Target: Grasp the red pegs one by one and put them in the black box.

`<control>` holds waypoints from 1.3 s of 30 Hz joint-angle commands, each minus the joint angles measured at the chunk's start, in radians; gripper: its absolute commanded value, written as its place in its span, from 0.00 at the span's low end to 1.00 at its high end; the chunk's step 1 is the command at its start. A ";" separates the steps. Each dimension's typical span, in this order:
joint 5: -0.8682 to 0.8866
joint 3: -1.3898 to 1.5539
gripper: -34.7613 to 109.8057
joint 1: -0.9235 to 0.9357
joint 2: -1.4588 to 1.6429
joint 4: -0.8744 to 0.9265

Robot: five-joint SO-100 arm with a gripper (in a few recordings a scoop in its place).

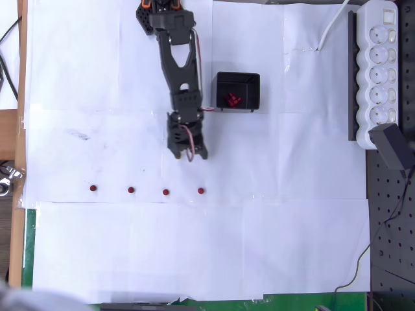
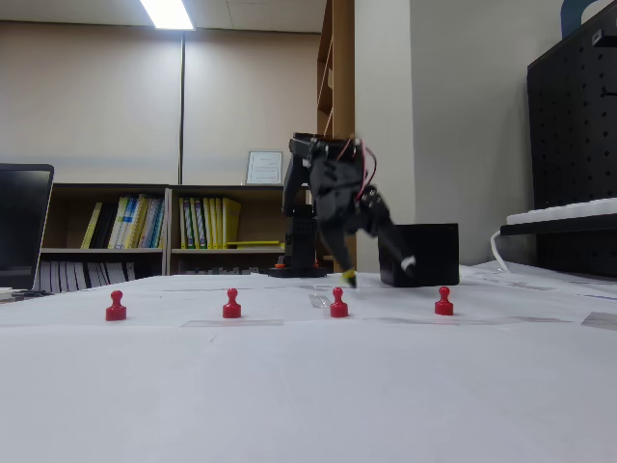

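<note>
Seen from the overhead view, a black jointed robot arm (image 1: 176,71) reaches down the picture from the top edge over a tabletop (image 1: 194,253) covered in white paper sheets. Its gripper (image 1: 188,154) points toward the lower edge, and from above I cannot tell whether the fingers are parted or closed. Just right of the arm sits a small black rectangular open-topped plastic box (image 1: 238,91), with several red pegs (image 1: 232,100) lying together on its floor. Below the gripper, four tiny dark-red round pegs stand apart in a straight row: the first (image 1: 93,188), the second (image 1: 131,190), the third (image 1: 166,192) and the fourth (image 1: 201,190). A white power strip (image 1: 380,71) lies along the right edge. The fixed view looks low across the tabletop (image 2: 308,386) and shows the pegs' knob-topped upright shape: (image 2: 116,306), (image 2: 231,304), (image 2: 338,303), (image 2: 443,301). Here the gripper (image 2: 376,270) hangs just above the paper behind the row, fingers spread apart and holding nothing. The black box (image 2: 431,253) stands behind it, its inside hidden. Bookshelves (image 2: 145,231) line the far wall.
</note>
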 commanded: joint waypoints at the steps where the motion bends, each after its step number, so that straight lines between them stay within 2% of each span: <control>1: 0.023 -0.031 0.44 -0.020 -0.015 -0.187; 9: 0.048 0.003 0.44 -0.051 0.091 -0.345; 12: 0.054 0.043 0.41 -0.058 0.152 -0.391; 39: 0.075 0.402 0.40 -0.091 0.488 -0.491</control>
